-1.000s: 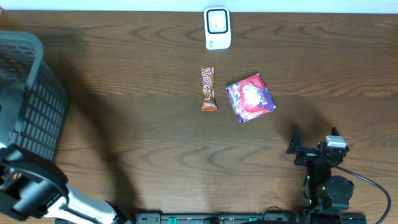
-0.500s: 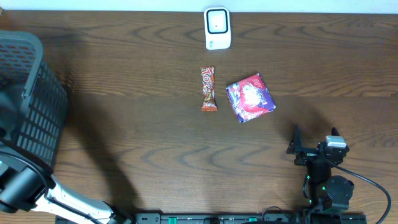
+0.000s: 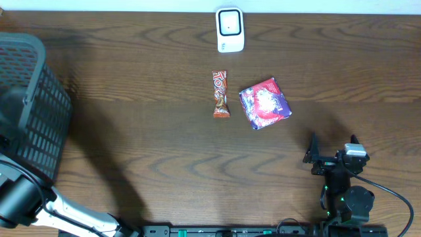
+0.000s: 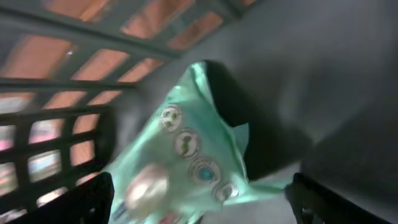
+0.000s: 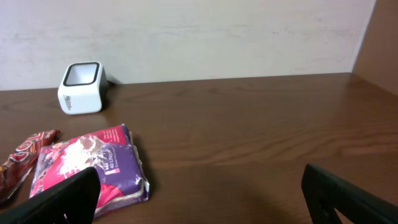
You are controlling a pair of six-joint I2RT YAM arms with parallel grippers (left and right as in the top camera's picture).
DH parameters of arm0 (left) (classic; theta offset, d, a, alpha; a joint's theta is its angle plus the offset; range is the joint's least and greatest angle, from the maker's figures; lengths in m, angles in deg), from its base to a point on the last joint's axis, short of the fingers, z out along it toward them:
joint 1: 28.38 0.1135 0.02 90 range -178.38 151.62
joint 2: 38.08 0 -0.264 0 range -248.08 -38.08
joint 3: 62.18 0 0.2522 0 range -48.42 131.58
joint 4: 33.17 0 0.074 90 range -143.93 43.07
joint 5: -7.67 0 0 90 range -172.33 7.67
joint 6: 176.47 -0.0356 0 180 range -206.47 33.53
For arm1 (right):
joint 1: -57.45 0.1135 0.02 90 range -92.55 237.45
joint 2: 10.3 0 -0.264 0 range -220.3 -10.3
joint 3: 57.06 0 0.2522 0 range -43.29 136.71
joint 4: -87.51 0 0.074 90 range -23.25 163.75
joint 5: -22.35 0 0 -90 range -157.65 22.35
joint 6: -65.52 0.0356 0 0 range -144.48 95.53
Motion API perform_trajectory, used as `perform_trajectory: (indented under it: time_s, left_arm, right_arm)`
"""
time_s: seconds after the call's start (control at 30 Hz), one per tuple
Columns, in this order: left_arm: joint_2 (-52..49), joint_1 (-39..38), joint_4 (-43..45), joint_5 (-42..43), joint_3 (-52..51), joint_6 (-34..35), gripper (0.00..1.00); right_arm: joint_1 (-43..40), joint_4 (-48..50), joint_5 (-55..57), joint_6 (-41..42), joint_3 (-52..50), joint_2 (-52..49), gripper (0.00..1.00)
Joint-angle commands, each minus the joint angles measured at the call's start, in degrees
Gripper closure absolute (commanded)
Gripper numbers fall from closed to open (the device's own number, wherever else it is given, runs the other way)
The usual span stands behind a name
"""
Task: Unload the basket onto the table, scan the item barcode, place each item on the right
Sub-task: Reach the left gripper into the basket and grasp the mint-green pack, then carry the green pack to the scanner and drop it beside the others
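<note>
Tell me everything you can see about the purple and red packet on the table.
The purple and red packet is a squarish, flat pouch of glossy, crinkled film, with red and white artwork on purple; the print is too small to read. It lies flat on the wooden table, turned slightly askew, just right of the candy bar without touching it, and nearer the robot than the white scanner. Only the tabletop touches it.

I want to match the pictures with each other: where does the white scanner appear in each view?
Overhead: the white scanner stands at top centre, near the far table edge.
Left wrist: not in it; only basket mesh and a green packet show.
Right wrist: the scanner is at upper left, by the wall.
Shared landmark: the purple packet, seen in the overhead and right wrist views.
</note>
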Motion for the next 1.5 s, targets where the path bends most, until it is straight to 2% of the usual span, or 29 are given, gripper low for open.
perform_trajectory:
  time_s: [0.0, 0.07, 0.1, 0.17, 0.23, 0.33, 0.57, 0.7, 0.87, 0.97, 1.1, 1.17, 1.2, 1.33, 1.47]
  left_arm:
    - [-0.4, 1.7, 0.9, 7.0, -2.1, -1.1, 0.11]
    - [-0.6, 2.5, 2.2, 8.2, -3.7, -1.0, 0.12]
    - [-0.6, 2.9, 2.5, 8.5, -4.4, -1.0, 0.18]
    - [-0.6, 3.1, 2.5, 9.6, -4.6, -1.0, 0.44]
    - [-0.6, 2.9, 2.5, 10.7, -4.6, -1.0, 0.67]
    - [-0.2, 2.5, 2.5, 12.3, -4.5, -0.6, 0.91]
    - [6.8, -1.2, 1.0, 12.3, -2.4, 9.9, 0.93]
    - [15.1, -4.6, 3.8, 17.0, -1.6, 10.6, 0.93]
    - [27.3, -8.2, 10.6, 31.8, -1.6, 11.3, 0.93]
    - [34.4, -9.9, 17.0, 40.9, -1.6, 18.8, 0.92]
    - [41.9, -13.3, 25.7, 53.5, -1.6, 33.0, 0.93]
    - [44.2, -16.6, 28.6, 57.9, -1.6, 40.0, 0.92]
    - [45.4, -22.0, 30.2, 59.1, -1.6, 44.5, 0.93]
    - [44.9, -35.0, 29.7, 58.5, -1.8, 44.7, 0.93]
    - [42.0, -47.6, 24.0, 56.3, -2.6, 44.5, 0.93]
  right_arm:
    - [-0.2, -0.3, 0.1, 0.6, -0.1, 0.2, 0.01]
    - [-0.2, -0.3, 0.1, 0.6, -0.1, 0.2, 0.01]
    - [-0.2, -0.3, 0.1, 0.6, -0.1, 0.2, 0.01]
    - [-0.2, -0.3, 0.1, 0.6, -0.1, 0.2, 0.01]
    - [-0.2, -0.3, 0.1, 0.6, -0.1, 0.2, 0.01]
    - [-0.2, -0.3, 0.1, 0.6, -0.1, 0.2, 0.01]
    - [-0.2, -0.3, 0.1, 0.6, -0.1, 0.2, 0.01]
    - [-0.2, -0.3, 0.1, 0.6, -0.1, 0.2, 0.01]
    - [-0.2, -0.3, 0.1, 0.6, -0.1, 0.2, 0.01]
    - [-0.2, -0.3, 0.1, 0.6, -0.1, 0.2, 0.01]
    - [-0.2, -0.3, 0.1, 0.6, -0.1, 0.2, 0.01]
    - [-0.2, -0.3, 0.1, 0.6, -0.1, 0.2, 0.01]
    - [-0.2, -0.3, 0.1, 0.6, -0.1, 0.2, 0.01]
    - [-0.2, -0.3, 0.1, 0.6, -0.1, 0.2, 0.01]
    - [-0.2, -0.3, 0.1, 0.6, -0.1, 0.2, 0.01]
